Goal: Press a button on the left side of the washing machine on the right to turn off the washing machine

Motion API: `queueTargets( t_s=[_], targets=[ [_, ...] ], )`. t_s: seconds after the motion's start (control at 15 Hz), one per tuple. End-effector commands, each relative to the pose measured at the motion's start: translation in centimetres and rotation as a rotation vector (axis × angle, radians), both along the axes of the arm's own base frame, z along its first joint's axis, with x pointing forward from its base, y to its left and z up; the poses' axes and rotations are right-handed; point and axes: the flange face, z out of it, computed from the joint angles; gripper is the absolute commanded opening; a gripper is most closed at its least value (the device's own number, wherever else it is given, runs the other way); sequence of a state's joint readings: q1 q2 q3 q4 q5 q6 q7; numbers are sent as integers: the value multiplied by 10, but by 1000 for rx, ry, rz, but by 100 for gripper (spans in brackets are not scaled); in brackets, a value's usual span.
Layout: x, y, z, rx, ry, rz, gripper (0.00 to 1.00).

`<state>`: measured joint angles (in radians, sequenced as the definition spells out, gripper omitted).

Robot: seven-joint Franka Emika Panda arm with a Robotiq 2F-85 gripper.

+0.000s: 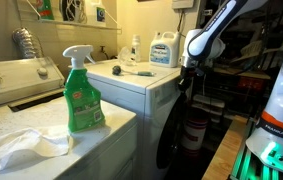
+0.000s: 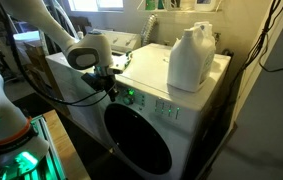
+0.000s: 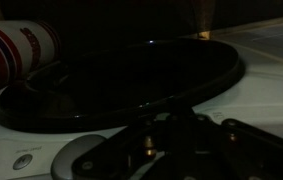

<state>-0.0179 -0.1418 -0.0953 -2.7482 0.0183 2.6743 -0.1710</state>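
The washing machine [image 1: 131,88] is a white front-loader with a flat top [image 2: 156,68] and a large dark round door [image 2: 141,138]. Its control strip [image 2: 153,101] above the door shows small green lights at the left end. My gripper [image 2: 111,86] is at the left end of that strip, right against the front, and appears shut and empty. In an exterior view it hangs in front of the machine [image 1: 187,76]. The wrist view is dark: the gripper [image 3: 176,150] lies low in the frame, with the door [image 3: 121,80] beyond and a small round button [image 3: 23,160] at lower left.
A white detergent jug [image 2: 191,58] stands on the washer top [image 1: 164,50]. A green spray bottle [image 1: 81,95] and a white cloth [image 1: 21,145] sit on a near surface. A white knobbed appliance [image 1: 11,80] stands beside. A red-and-white container [image 3: 16,50] stands near the door.
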Motion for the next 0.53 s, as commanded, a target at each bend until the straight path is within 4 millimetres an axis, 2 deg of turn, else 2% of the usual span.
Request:
queueTargets(
  t_s=[0.0,0.47],
  targets=[
    [4,-1,-3,-33,-29,5,7],
    [9,3,-3,-45,-67,27,7]
  ],
)
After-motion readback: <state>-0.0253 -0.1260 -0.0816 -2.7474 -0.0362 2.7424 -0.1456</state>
